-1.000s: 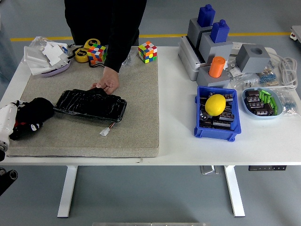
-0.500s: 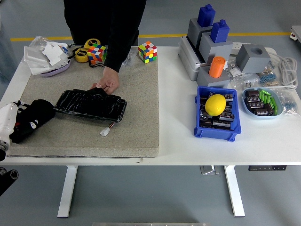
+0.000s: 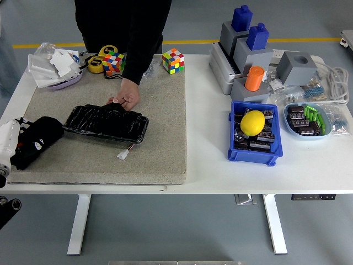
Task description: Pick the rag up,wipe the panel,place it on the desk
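The black panel (image 3: 106, 123) lies on the grey mat (image 3: 160, 138), with a white plug (image 3: 123, 155) on thin wires at its near right corner. A person's hand (image 3: 126, 99) rests on the panel's far edge. My left hand (image 3: 34, 142) lies low at the mat's left edge, left of the panel and apart from it. It is curled on the black rag (image 3: 48, 126), which bulges past it toward the panel. Black on black, the two are hard to separate. My right arm is out of view.
Two colour cubes (image 3: 172, 60), tape rolls (image 3: 99, 62) and a tray of papers (image 3: 55, 69) stand at the back left. A blue bin (image 3: 252, 152) with a yellow lemon, grey blocks (image 3: 242, 49), a small dish (image 3: 309, 121) and cables fill the right side.
My left hand with the rag has hardly moved. The person's hand and the panel stay put.
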Robot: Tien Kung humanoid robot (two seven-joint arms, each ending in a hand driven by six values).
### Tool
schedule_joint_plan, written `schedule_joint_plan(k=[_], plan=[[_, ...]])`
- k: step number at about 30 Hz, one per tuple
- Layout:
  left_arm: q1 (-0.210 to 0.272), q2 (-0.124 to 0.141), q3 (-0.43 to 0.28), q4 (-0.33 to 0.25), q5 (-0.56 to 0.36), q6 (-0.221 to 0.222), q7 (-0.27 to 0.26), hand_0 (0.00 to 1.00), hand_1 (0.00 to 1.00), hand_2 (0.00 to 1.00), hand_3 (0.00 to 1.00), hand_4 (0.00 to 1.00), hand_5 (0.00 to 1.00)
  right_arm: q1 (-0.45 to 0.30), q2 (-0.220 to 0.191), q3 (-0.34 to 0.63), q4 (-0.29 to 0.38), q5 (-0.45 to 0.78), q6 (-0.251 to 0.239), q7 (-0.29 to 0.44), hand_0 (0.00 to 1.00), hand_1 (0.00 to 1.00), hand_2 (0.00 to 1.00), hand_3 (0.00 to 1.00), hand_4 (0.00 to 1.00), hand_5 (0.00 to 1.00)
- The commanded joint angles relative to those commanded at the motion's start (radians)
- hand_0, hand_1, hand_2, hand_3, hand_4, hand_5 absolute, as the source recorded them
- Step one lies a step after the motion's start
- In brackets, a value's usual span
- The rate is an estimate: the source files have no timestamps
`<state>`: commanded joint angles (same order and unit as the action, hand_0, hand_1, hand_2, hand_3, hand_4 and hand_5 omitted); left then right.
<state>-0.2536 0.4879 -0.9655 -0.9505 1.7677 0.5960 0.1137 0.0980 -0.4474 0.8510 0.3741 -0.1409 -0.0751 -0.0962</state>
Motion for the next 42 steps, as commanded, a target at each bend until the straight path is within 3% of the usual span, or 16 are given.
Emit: schedule_joint_plan(k=[19, 32, 42], plan=[[-0.036, 0.039, -0.047, -0.044, 0.014, -0.008, 0.015, 0.244, 0.213, 0.417, 0.62, 0.592, 0.102, 0.009, 0.003, -0.003, -0.001, 0.001, 0.0, 0.003, 0.724, 0.635, 0.677, 0.638, 0.998, 0.632], [-0.073, 0.01, -0.042, -0.081, 0.018, -0.013, 0.042, 0.233, 0.195, 0.417, 0.624, 0.548, 0.061, 0.01, 0.003, -0.009, -0.009, 0.0, 0.004, 0.003, 0.724, 0.636, 0.677, 0.638, 0.998, 0.633], [-0.084, -0.034, -0.017, -0.065, 0.004, -0.007, 0.042, 0.226, 0.183, 0.411, 0.627, 0.539, 0.062, 0.01, 0.005, -0.014, -0.011, -0.006, 0.002, 0.005, 0.724, 0.636, 0.677, 0.638, 0.998, 0.635]])
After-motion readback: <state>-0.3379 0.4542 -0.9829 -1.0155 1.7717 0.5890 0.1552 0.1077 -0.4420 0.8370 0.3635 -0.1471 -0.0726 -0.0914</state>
